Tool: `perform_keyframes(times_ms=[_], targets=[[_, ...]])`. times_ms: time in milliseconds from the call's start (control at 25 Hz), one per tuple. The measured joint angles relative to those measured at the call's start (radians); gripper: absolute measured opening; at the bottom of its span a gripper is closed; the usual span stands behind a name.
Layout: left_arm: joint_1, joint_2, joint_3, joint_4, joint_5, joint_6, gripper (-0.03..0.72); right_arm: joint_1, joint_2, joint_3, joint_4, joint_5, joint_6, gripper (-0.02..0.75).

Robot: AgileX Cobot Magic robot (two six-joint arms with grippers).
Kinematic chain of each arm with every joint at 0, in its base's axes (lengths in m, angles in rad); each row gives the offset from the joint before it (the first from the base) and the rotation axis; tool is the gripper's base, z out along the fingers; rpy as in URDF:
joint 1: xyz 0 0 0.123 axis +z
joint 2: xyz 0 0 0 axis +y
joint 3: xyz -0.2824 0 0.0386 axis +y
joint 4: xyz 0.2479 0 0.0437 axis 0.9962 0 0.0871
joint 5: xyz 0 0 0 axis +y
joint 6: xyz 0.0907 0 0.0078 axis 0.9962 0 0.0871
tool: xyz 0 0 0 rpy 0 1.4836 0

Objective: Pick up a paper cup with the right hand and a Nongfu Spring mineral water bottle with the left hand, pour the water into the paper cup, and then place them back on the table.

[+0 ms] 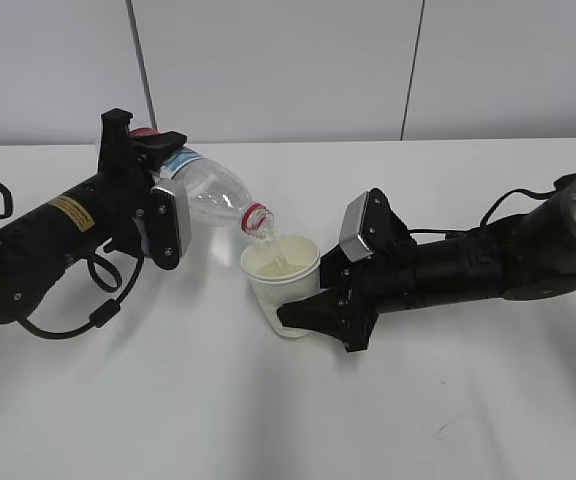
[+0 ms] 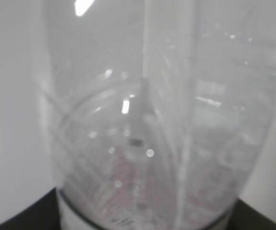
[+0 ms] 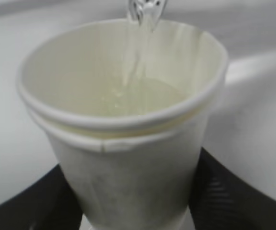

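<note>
My left gripper (image 1: 158,160) is shut on the clear Nongfu Spring bottle (image 1: 208,195) and holds it tipped, its red-ringed mouth (image 1: 256,218) over the cup. The bottle fills the left wrist view (image 2: 147,134). My right gripper (image 1: 298,318) is shut on the cream-white paper cup (image 1: 282,285) and holds it upright. In the right wrist view a thin stream of water (image 3: 140,43) runs into the cup (image 3: 128,167), and clear water (image 3: 128,96) lies in its bottom. The black fingers (image 3: 229,191) flank the cup's sides.
The white table (image 1: 168,400) spreads all round both arms. A grey panelled wall (image 1: 288,60) stands behind the table's far edge. Looped black cables (image 1: 88,310) hang under the left arm.
</note>
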Motion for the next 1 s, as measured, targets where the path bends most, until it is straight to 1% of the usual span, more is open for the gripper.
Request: perform_keyframes(times_ms=[840,1000], targets=[[0.000,-0.006,0.000,0.000,-0.009,0.001,0.358,0.000,0.002,-0.002,0.000,0.007,0.000,0.442],[0.000,-0.006,0.000,0.000,-0.009,0.000,0.358,0.000,0.002,-0.002,0.022,0.007,-0.007,0.442]])
